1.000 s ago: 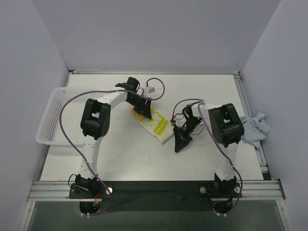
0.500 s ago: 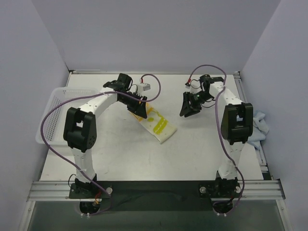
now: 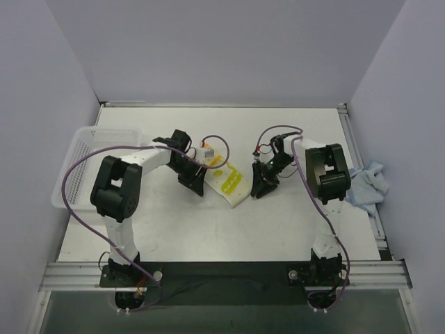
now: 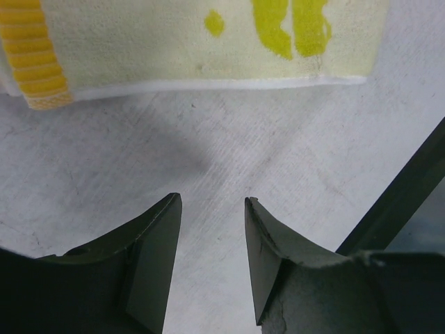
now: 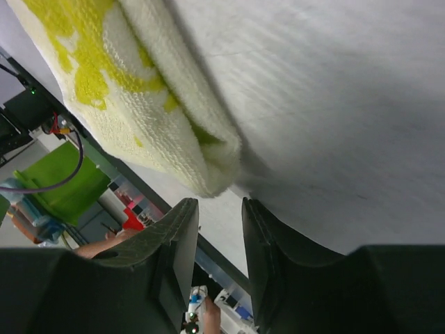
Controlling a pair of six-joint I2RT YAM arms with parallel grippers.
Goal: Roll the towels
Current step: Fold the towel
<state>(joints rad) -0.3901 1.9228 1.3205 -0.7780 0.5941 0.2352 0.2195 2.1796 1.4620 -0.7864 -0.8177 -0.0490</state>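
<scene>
1. On the table, the biggest change is in the right arm. Half a second ago it was stretched toward the back right. Now it has folded back, so the right gripper sits at the right-hand side of the printed towel.
2. The left arm has drawn in too. The left gripper, which was over the towel's far end, now stands just beside its left long edge, nearer the bases.
3. The white mesh basket sits where it was, at the table's left edge and partly overhanging it. Both towels lie outside it, on the table.
4. The printed towel, cream with yellow and green marks, lies mid-table as a narrow diagonal strip in much the same spot as before. It may be folded or partly rolled; the overhead view is too small to say which.
5. The blue towel lies crumpled at the table's right edge, partly behind the right arm and well apart from both grippers.
6. In the left wrist view the left gripper has its fingers parted over bare tabletop, with nothing between them. The towel's hemmed long edge runs across ahead of the tips, clear of them.
7. In the right wrist view the right gripper shows a narrow gap between its fingers, with nothing in it. The towel's thick rounded corner lies just ahead of the tips, close to them but not between them.
</scene>
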